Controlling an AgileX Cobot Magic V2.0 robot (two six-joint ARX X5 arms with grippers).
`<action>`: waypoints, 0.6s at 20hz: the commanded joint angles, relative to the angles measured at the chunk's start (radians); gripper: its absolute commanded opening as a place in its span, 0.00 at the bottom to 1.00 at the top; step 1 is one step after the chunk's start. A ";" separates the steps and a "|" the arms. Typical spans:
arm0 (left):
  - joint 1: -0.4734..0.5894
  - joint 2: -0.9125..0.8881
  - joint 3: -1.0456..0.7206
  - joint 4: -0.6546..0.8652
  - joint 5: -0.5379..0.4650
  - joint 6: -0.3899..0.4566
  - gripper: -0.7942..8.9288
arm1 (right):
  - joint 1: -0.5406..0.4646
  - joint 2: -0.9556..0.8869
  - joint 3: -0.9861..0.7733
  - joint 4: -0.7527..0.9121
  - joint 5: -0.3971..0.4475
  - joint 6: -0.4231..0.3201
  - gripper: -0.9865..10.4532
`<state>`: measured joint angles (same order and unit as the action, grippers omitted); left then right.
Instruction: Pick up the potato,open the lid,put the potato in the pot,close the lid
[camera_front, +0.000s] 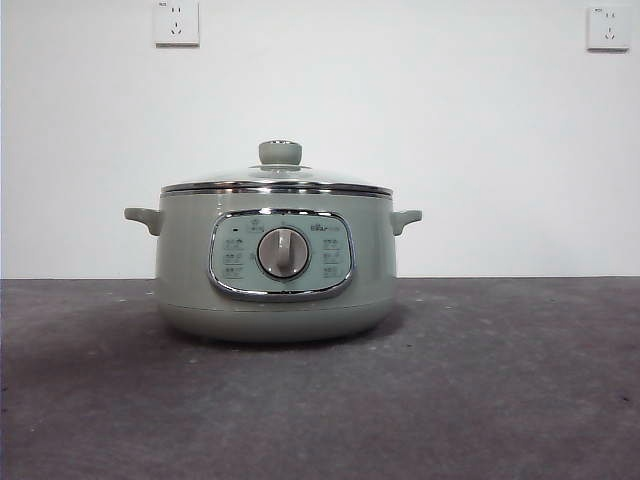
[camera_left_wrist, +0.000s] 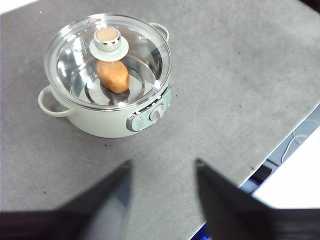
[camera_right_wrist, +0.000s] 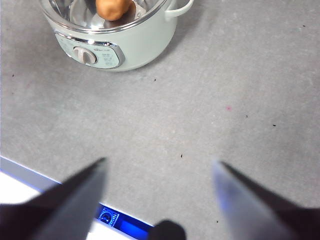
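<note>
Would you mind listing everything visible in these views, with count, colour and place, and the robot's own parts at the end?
pot: one, pale sage-green, on the table, dial facing the front camera.
lid: one, clear glass with chrome rim and green knob, seated on the pot.
potato: one, orange-brown, inside the pot under the lid.
table: one, dark grey, under the pot.
wall sockets: two, white, high on the wall behind.
left gripper: one, black, open, above bare table near the pot.
right gripper: one, black, open, above bare table near the pot.
</note>
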<state>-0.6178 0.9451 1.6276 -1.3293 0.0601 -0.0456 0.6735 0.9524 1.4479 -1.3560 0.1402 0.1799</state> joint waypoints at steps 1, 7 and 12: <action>-0.003 -0.037 -0.005 0.005 0.000 -0.006 0.08 | 0.000 -0.001 -0.010 -0.026 -0.002 0.010 0.08; -0.003 -0.031 -0.001 0.005 -0.001 -0.006 0.08 | 0.000 0.012 -0.010 -0.026 0.047 0.010 0.09; -0.004 0.059 -0.001 0.005 -0.013 -0.006 0.08 | 0.000 0.026 -0.010 -0.026 0.050 0.010 0.09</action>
<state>-0.6209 1.0035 1.6291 -1.3293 0.0505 -0.0494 0.6735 0.9771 1.4479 -1.3560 0.1864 0.1802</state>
